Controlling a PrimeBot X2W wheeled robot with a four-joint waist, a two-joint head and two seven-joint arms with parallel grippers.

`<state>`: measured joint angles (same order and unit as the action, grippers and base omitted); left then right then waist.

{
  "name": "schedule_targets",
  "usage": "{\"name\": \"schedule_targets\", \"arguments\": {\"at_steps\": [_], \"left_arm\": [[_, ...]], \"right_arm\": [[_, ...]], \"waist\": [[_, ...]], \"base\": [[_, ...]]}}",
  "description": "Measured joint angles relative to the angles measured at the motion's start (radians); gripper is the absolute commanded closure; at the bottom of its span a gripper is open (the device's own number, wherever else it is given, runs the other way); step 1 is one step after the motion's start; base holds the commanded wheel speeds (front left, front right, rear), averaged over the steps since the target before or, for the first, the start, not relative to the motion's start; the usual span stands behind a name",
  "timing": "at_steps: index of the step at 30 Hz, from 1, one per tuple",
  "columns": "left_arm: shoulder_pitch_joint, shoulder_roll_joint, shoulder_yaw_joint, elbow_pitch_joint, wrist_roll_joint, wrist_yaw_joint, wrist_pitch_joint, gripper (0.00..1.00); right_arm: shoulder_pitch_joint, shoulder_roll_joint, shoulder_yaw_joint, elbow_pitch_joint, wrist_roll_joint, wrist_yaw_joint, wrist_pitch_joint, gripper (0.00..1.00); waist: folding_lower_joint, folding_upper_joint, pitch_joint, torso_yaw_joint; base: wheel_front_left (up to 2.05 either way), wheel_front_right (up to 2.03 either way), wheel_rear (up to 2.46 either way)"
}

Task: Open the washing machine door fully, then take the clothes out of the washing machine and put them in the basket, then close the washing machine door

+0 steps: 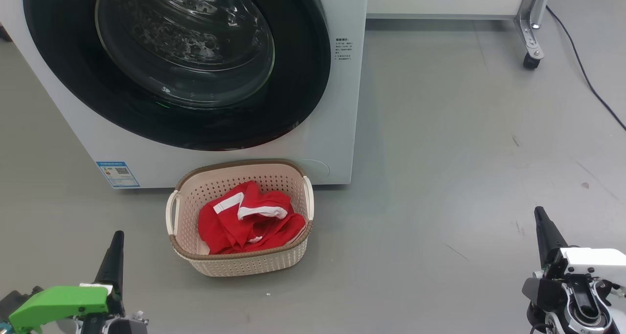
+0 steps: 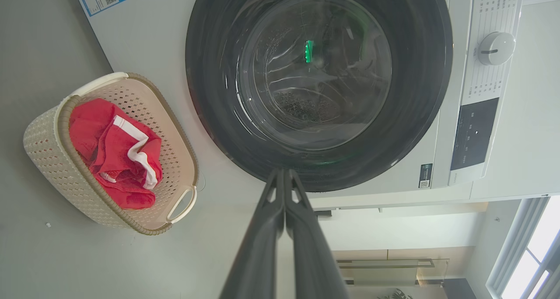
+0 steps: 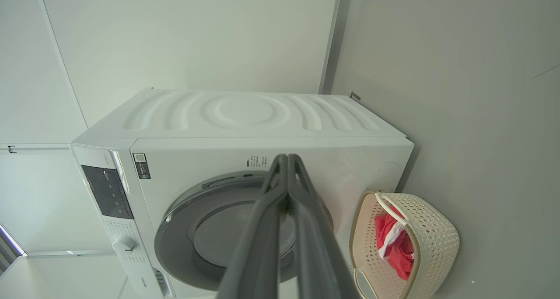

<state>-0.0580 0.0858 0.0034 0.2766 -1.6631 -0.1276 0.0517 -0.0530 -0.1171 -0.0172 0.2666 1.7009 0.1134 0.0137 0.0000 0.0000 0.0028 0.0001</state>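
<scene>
At the lower left of the head view, the left tool (image 1: pixel 117 235) hangs over bare floor (image 1: pixel 464 153), its two dark fingers pressed together and holding nothing. The left wrist view shows the same fingers meeting at the tips. Past it, a blue sticker (image 1: pixel 118 173) marks the low left corner of the washing machine (image 1: pixel 337 104). The machine's round door (image 1: pixel 303 79) lies shut, with its black rim flat against the white front.

The basket (image 1: pixel 244 268) stands on the floor just before the machine's lower edge, under the bottom of the door. Whether its back rim touches the machine cannot be told. The red clothes (image 1: pixel 244 221) lie bundled inside it, below the brown rim.

Right of the machine's side edge the grey floor runs wide and open. A metal leg on a caster (image 1: pixel 530 60) stands at the far right, and a black cable (image 1: pixel 587 75) trails beside it. The right tool (image 1: pixel 539 211) sits at the lower right, well apart from the basket, with its fingers together and empty.
</scene>
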Motion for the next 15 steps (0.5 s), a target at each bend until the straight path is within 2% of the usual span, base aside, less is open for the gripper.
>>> {"name": "schedule_targets", "arguments": {"at_steps": [15], "left_arm": [[0.0,0.0,0.001,0.001,0.0,0.0,0.0,1.0]], "right_arm": [[0.0,0.001,-0.002,0.004,0.0,0.002,0.0,1.0]], "waist": [[0.0,0.0,0.0,0.0]], "base": [[0.0,0.0,0.0]]}}
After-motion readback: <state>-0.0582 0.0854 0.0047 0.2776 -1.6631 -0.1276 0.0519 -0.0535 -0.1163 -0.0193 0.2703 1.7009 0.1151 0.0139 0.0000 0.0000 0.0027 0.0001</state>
